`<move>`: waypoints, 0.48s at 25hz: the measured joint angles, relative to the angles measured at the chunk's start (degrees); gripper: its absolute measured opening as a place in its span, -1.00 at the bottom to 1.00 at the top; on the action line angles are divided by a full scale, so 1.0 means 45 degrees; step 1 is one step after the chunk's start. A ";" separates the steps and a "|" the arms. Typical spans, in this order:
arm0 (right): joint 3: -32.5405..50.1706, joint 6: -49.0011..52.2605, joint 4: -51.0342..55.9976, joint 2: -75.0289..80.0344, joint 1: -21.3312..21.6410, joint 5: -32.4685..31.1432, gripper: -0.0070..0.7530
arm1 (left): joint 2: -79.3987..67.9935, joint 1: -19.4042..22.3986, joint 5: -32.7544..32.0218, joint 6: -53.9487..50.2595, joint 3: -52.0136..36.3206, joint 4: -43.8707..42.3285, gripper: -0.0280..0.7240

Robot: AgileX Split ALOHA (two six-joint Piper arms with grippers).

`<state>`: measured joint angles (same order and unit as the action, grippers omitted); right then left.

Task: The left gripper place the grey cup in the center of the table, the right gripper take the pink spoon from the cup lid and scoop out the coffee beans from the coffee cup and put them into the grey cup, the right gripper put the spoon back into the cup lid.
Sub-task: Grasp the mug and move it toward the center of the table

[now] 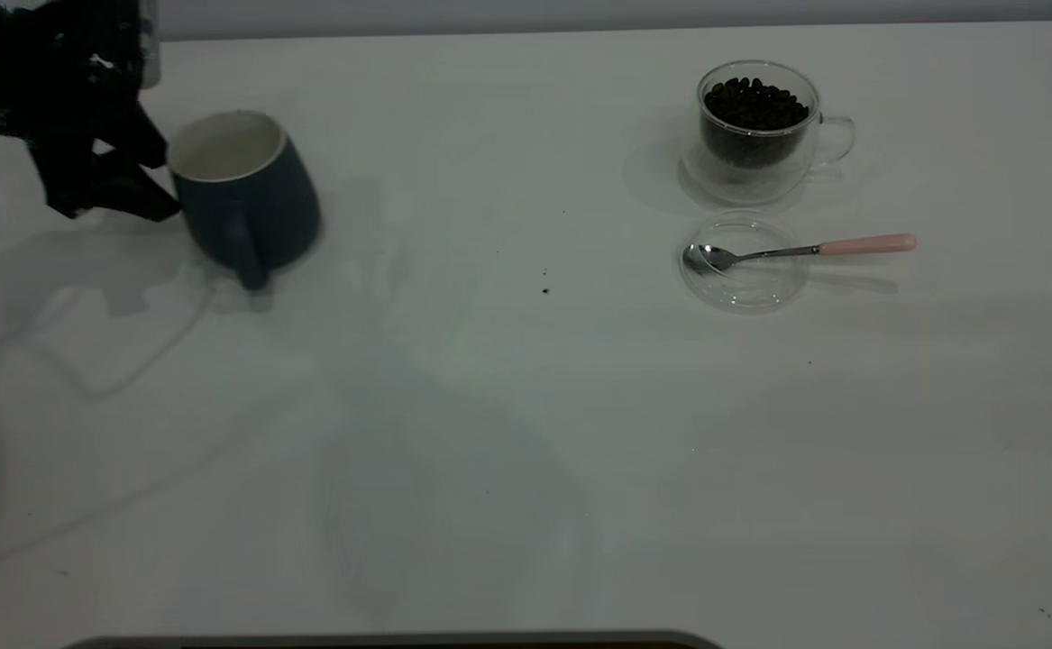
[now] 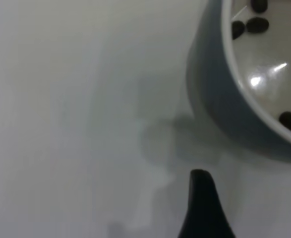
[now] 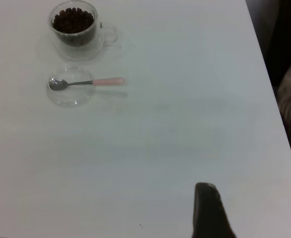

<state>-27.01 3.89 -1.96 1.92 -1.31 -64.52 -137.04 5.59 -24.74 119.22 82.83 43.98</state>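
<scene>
One pincer active | left pincer (image 1: 151,176) spread beside tilted grey cup (image 1: 246,194) | right unseen

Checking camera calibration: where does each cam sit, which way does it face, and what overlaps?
Exterior: above, facing the same way as the arms, looking down on the table; left pincer beside the grey cup.
Left wrist: on the left arm, looking down at the grey cup's rim and the beans inside; one fingertip shows.
Right wrist: high over the table's right side, facing the coffee cup, cup lid, pink spoon; one fingertip shows.
Exterior and right wrist share those three.
</scene>
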 joint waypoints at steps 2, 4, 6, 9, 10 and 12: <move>0.0000 0.0000 0.0000 0.0000 0.0000 0.0000 0.29 | -0.0037 -0.0153 -0.0072 0.0271 0.0000 0.0282 0.58; 0.0000 0.0000 0.0000 0.0000 0.0000 0.0000 0.29 | -0.0037 -0.0336 -0.0072 0.0374 0.0000 0.0362 0.58; 0.0000 0.0000 0.0000 0.0000 0.0000 0.0000 0.29 | -0.0050 -0.0565 -0.0060 0.0400 0.0000 0.0368 0.58; 0.0000 0.0000 0.0000 0.0000 0.0000 0.0000 0.29 | -0.0081 -0.1008 -0.0061 0.0428 0.0000 0.0368 0.58; 0.0000 0.0000 0.0000 0.0000 0.0000 0.0000 0.29 | -0.0124 -0.1133 -0.0076 0.0428 0.0053 0.0368 0.58; 0.0000 0.0000 0.0000 0.0000 0.0000 0.0000 0.29 | -0.0270 -0.1366 -0.0062 0.0439 0.0254 0.0552 0.58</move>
<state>-27.01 3.89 -1.96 1.92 -1.31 -64.52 -138.26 -0.56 -25.02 121.19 83.97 46.46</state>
